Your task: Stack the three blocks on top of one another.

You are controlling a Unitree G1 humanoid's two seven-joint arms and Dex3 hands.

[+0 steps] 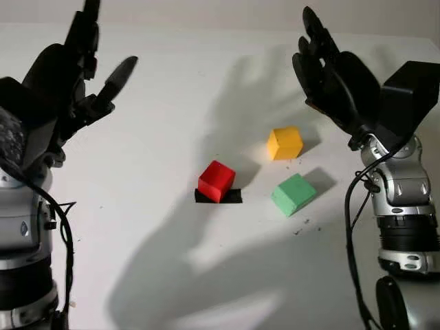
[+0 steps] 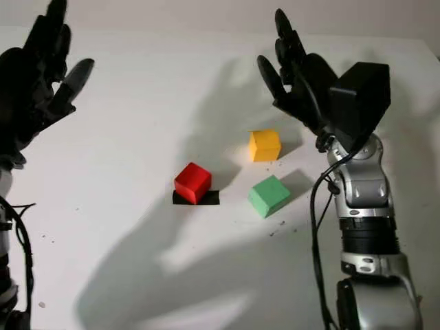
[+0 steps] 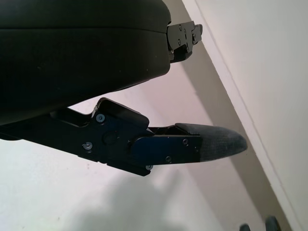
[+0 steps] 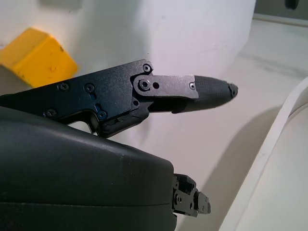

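Three blocks sit apart on the white table. The red block (image 1: 216, 181) stands on a black tape patch (image 1: 218, 196) near the middle. The yellow block (image 1: 284, 143) lies behind and to the right of it. Right of the red one, nearer the front, is the green block (image 1: 293, 194). My left hand (image 1: 75, 75) is raised open at the far left, well away from the blocks. My right hand (image 1: 330, 72) is raised open above and behind the yellow block (image 4: 36, 57), holding nothing.
The table's far edge (image 1: 220, 29) runs along the back. Bare white tabletop (image 1: 137, 227) spreads left of and in front of the blocks, crossed by the hands' shadows.
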